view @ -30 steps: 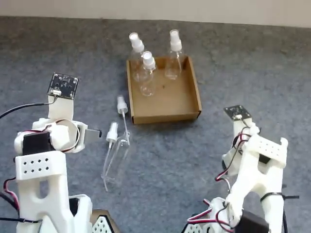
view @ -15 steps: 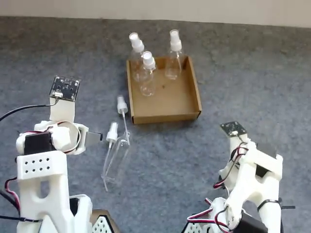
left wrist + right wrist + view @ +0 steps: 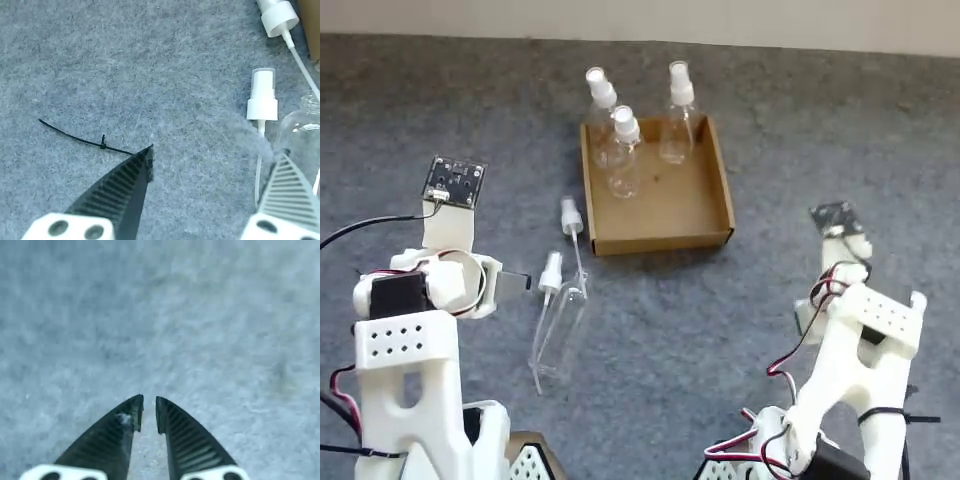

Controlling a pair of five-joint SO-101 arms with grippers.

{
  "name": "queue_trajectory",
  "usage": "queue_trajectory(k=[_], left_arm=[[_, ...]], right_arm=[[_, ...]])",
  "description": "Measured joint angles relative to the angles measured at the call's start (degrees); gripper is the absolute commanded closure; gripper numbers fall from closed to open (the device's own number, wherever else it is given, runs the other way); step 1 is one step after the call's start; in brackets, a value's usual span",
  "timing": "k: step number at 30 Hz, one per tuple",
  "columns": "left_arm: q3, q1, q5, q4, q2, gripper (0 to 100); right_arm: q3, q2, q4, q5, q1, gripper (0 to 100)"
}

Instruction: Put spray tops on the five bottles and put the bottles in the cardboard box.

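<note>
The cardboard box (image 3: 705,232) sits at the middle back, and three clear bottles with white spray tops stand at its far end: one (image 3: 603,125) leaning at the back left corner, one (image 3: 623,155) beside it, one (image 3: 677,125) at the right. On the carpet left of the box lie a loose spray top (image 3: 571,217) with its tube, a second spray top (image 3: 551,272) (image 3: 262,97) and a clear bottle (image 3: 560,325) (image 3: 302,130) without a top. My left gripper (image 3: 215,160) is open just above the carpet beside that bottle. My right gripper (image 3: 148,407) is shut over bare carpet, holding nothing.
Grey carpet covers the table. A black zip tie (image 3: 85,140) lies on it near my left gripper. The left arm (image 3: 420,300) stands at the front left, the right arm (image 3: 855,330) at the front right, well away from the box.
The right arm's wrist first dipped toward the front, then swung up and to the right. The left arm has barely shifted. Bottles and tops stayed put.
</note>
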Motion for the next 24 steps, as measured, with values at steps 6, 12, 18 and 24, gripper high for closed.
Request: queue_trajectory(k=[6,12,18,24], left_arm=[[0.0,0.0,0.0,0.0,0.0,68],[3.34,0.0,0.0,-2.9,0.0,68],[6.68,0.0,0.0,-5.89,0.0,68],[7.12,0.0,0.0,-6.07,0.0,68]], right_arm=[[-11.43,-0.09,15.12,-2.37,-5.54,99.3],[-10.02,-9.05,14.51,-13.1,-14.77,99.3],[4.75,-29.27,11.96,-17.85,-28.4,99.2],[26.02,-43.96,2.73,-17.85,-30.51,98.9]])
